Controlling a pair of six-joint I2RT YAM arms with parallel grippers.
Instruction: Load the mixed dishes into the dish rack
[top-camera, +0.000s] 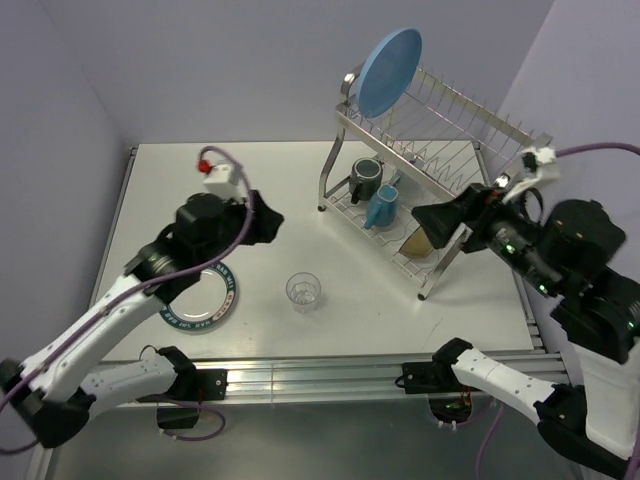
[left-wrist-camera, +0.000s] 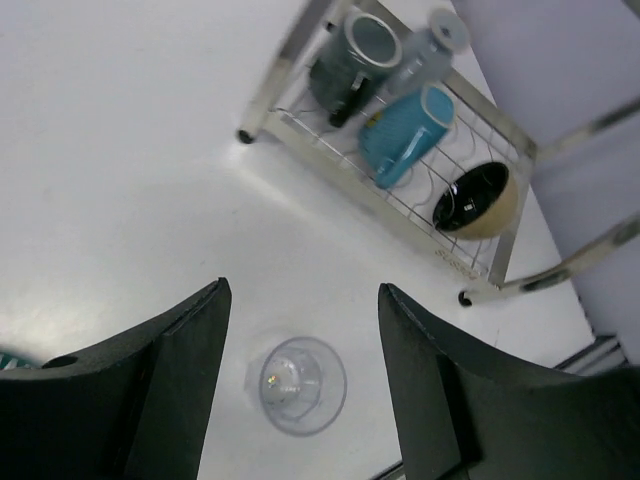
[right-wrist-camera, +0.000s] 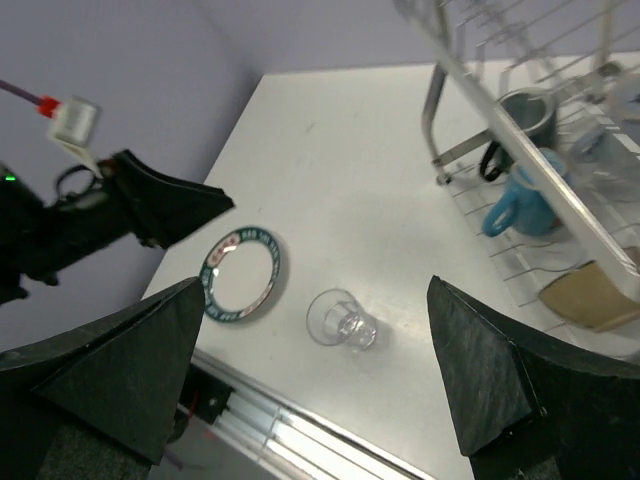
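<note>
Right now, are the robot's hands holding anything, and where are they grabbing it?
Nothing. The left gripper and right gripper are both open and empty; the clear glass stands untouched on the table.

Not much to read in this one. The only writing is some small lettering on the front rail of the rack's lower shelf and the pale lettering that runs round the dark teal rim of the white plate (right-wrist-camera: 240, 276), which lies nearer the table's front edge than the left gripper (top-camera: 268, 220), partly under its arm. The letters are too small and blurry to make out in any view.
</note>
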